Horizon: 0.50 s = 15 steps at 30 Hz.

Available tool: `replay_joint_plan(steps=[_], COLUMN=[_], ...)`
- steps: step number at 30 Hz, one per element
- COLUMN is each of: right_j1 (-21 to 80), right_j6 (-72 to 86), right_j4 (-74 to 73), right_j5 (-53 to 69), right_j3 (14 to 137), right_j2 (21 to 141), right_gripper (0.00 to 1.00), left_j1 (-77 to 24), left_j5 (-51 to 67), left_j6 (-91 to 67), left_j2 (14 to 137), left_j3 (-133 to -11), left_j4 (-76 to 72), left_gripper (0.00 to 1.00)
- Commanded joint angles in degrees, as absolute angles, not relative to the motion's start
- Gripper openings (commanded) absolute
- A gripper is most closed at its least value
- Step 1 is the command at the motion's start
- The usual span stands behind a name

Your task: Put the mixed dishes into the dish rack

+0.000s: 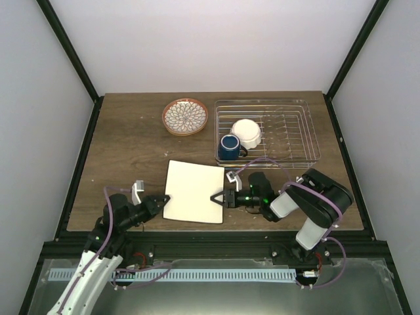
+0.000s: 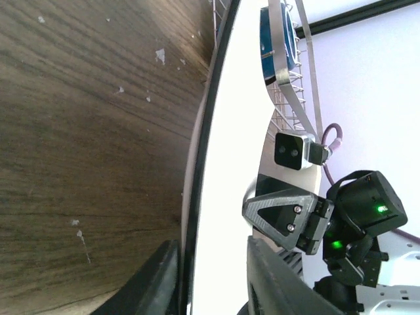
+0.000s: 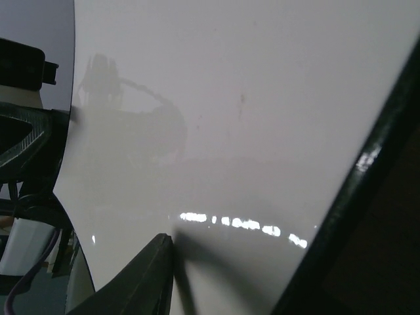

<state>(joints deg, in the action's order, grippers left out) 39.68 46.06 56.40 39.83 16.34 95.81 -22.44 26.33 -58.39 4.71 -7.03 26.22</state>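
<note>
Wooden table [image 1: 125, 151]: cream plate [image 1: 193, 191] held above it, long axis near-far.

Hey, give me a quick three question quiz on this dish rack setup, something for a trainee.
1. True or false: the dark blue mug sits inside the dish rack.
2. Where is the cream rectangular plate? A) inside the rack B) between the left end effector and the right end effector C) under the mug
3. How many dishes lie on the table outside the rack?
Key: 1 true; 2 B; 3 one.
</note>
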Motion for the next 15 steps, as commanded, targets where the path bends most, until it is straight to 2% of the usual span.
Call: replay_joint_plan(steps=[1,11,15], right_j1=[41.8,41.8,41.8], right_j6=[42.1,41.9,42.0], right_j4=[60.4,61.3,61.9], right_j5=[44.6,46.7,47.2], right_j3=[18.3,19.3,19.4], right_j2=[95.5,96.6,96.6], right_gripper=[0.14,0.01,0.01], left_j1=[-22.9,-22.9,-22.9], left_j5=[32.1,31.2,30.7], left_j6=[-58.0,-56.6,-55.7], left_j2=[4.0,4.2,4.6], left_j3=[-1.0,1.9,3.1], left_j4=[30.1,30.5,30.5], left_gripper=[0.33,0.45,0.49])
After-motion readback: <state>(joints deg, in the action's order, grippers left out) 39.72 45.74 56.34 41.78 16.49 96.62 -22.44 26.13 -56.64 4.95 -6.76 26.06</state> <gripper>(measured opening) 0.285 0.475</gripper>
